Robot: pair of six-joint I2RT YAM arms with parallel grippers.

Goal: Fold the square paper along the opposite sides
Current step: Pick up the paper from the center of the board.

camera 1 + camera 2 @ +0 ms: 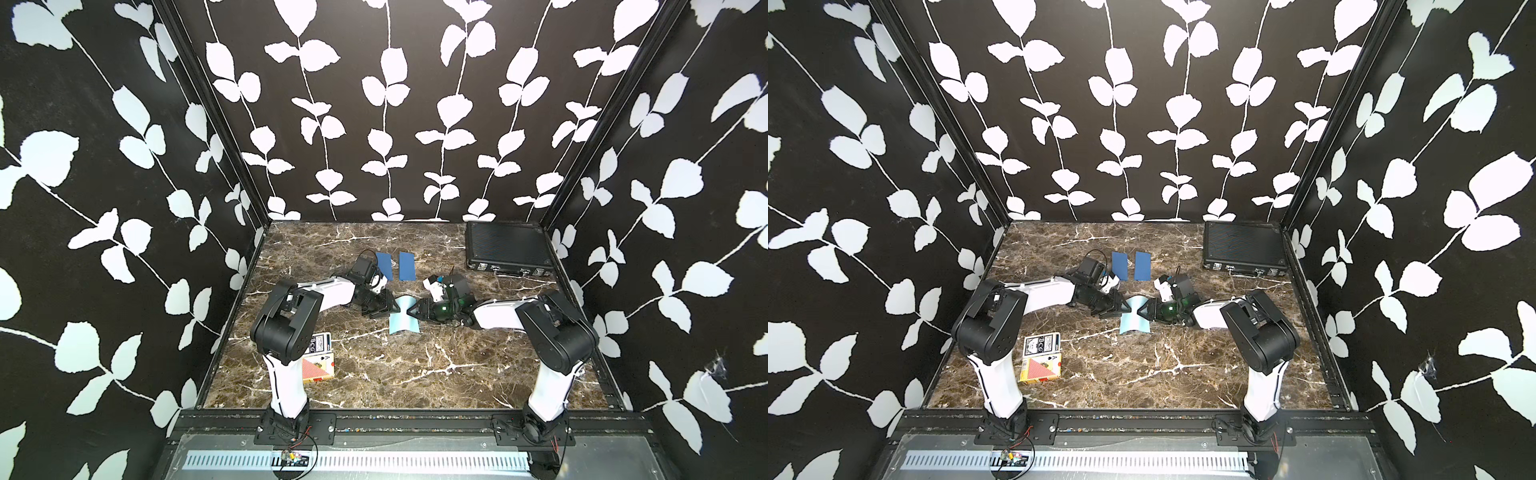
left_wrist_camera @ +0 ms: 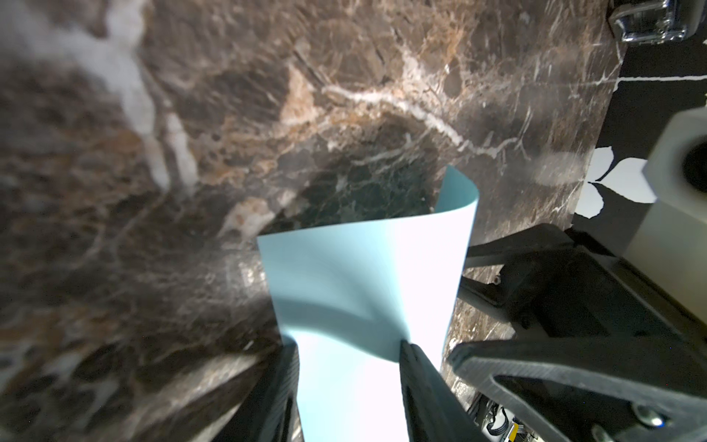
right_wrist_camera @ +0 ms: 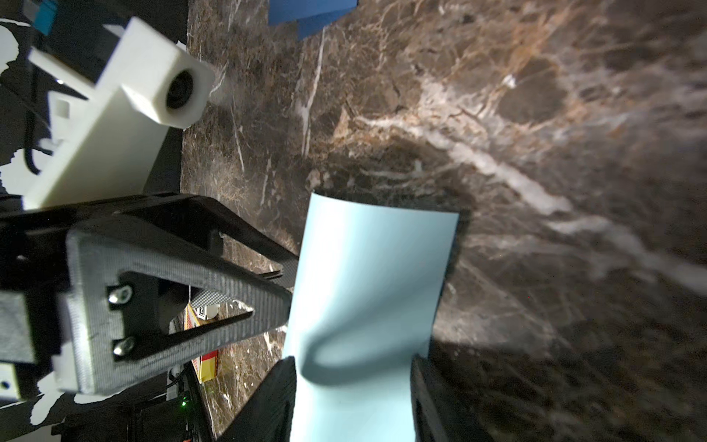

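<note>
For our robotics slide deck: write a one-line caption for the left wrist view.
Light blue paper arches over the marble table between the fingers of the left gripper, right gripper beside it.

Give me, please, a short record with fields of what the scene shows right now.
Paper: light blue square paper, curled, not flat, on the brown marble-pattern table
Left hand: part open at one side edge, paper between its fingers
Right hand: closing on the opposite side edge
Behind paper: two dark blue paper rectangles, flat, apart
Far right corner: black ribbed case, closed
Near left arm: two playing-card boxes
</note>
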